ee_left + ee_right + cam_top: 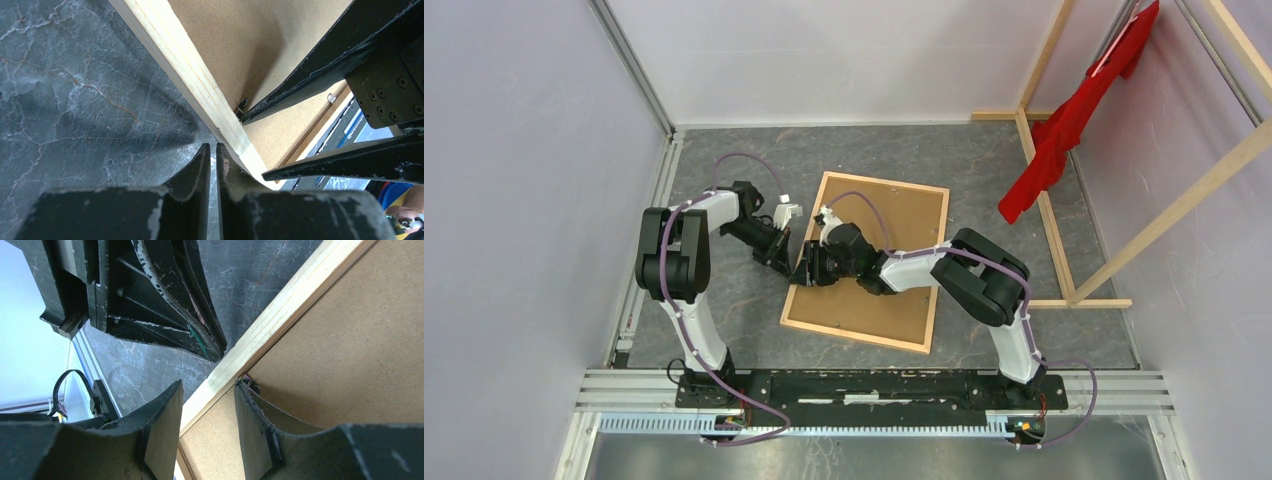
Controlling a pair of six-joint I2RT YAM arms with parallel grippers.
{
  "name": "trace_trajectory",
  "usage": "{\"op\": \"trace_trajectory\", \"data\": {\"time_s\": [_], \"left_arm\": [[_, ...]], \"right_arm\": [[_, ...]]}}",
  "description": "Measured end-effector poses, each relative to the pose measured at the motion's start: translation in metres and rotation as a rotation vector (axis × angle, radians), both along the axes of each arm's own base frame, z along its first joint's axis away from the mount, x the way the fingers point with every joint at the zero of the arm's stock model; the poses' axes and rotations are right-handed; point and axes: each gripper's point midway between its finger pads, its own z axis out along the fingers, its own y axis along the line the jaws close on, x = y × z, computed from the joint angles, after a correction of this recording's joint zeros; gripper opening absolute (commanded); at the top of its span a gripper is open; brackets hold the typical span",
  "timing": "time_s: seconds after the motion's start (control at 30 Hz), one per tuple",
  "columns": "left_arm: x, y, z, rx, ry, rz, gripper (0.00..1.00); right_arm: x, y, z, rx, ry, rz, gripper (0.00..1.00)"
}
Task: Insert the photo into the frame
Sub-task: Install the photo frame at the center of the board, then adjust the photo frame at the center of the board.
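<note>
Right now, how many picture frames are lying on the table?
1: the thin light-wood rectangular frame lies flat in the middle of the dark grey marbled tabletop, its brown backing board facing up. No other frame shows.

we see the frame [854, 337] flat on the table [724, 170] mid-workspace, backing board [904, 215] inside it, left gripper [212, 147] just outside the frame's left rail, right gripper [207, 387] straddling that rail, rack [1049, 215] right of the frame, cloth [1064, 130] hanging on it

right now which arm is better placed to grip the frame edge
Right. The right gripper is open astride the wooden edge of the frame, one finger on the backing side by a small clip. The left gripper is shut, tips just outside that edge.
</note>
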Motion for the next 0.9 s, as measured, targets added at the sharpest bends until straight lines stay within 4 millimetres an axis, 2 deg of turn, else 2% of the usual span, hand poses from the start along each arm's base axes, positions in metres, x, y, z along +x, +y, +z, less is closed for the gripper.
{"op": "trace_trajectory", "data": {"time_s": [0.2, 0.33, 0.47, 0.53, 0.57, 0.63, 0.67, 0.7, 0.77, 0.83, 0.9], "left_arm": [[0.0, 0.001, 0.0, 0.004, 0.001, -0.001, 0.15], [-0.001, 0.003, -0.001, 0.016, 0.004, -0.002, 0.15], [-0.002, 0.005, -0.002, 0.033, 0.008, -0.003, 0.15], [-0.003, 0.007, -0.001, 0.042, 0.004, -0.004, 0.16], [-0.003, 0.007, 0.0, 0.043, 0.002, -0.004, 0.16], [-0.002, 0.008, 0.003, 0.049, -0.008, -0.005, 0.16], [-0.002, 0.008, 0.003, 0.051, -0.011, -0.005, 0.16], [-0.002, 0.009, 0.004, 0.055, -0.016, -0.006, 0.16], [-0.003, 0.01, 0.004, 0.065, -0.022, -0.009, 0.16], [-0.006, 0.011, 0.003, 0.073, -0.028, -0.025, 0.16], [-0.011, 0.012, 0.001, 0.085, -0.03, -0.045, 0.17]], "right_arm": [[0.001, -0.001, 0.001, 0.006, 0.004, 0.001, 0.52], [0.007, -0.026, 0.009, -0.003, 0.011, -0.039, 0.66], [0.034, -0.082, 0.036, 0.001, -0.022, -0.151, 0.81], [0.057, -0.123, 0.055, -0.013, -0.068, -0.252, 0.87], [0.065, -0.138, 0.061, -0.022, -0.087, -0.289, 0.9], [0.088, -0.184, 0.07, -0.076, -0.14, -0.414, 0.93], [0.096, -0.207, 0.07, -0.114, -0.161, -0.474, 0.94], [0.097, -0.222, 0.069, -0.155, -0.178, -0.509, 0.95], [0.106, -0.268, 0.06, -0.254, -0.19, -0.616, 0.96], [0.106, -0.293, 0.048, -0.332, -0.186, -0.663, 0.97], [0.104, -0.31, 0.037, -0.39, -0.171, -0.687, 0.97]]}}
